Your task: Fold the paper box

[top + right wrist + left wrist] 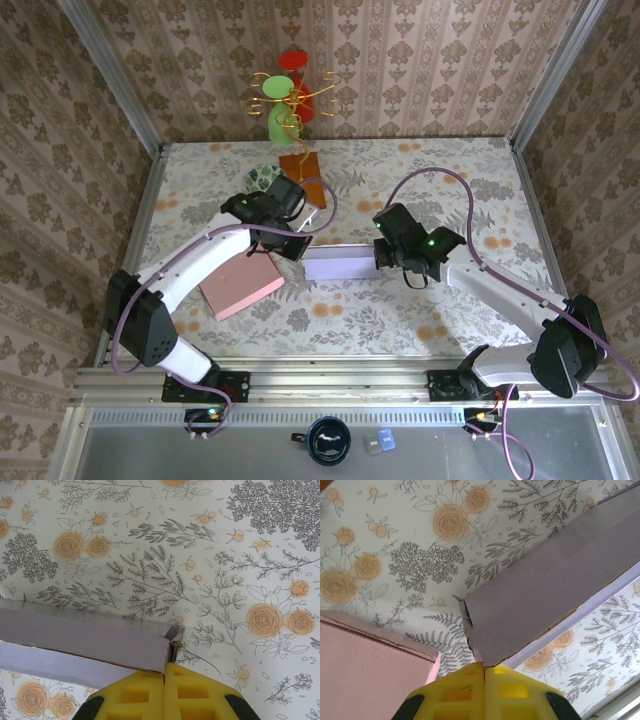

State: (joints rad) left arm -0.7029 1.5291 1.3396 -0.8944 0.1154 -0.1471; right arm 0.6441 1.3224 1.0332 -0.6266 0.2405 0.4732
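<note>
Left tool (484, 666) and right tool (165, 667) pinch the box's (338, 266) opposite ends; moving them evenly should keep creases square

No readable text, it seems

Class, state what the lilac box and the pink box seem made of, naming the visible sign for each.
The lilac box: probably thin paperboard, matte; sharp creases and a raw brownish cut edge. The pink box: likely matte card too; pale, rough edge shows.
</note>
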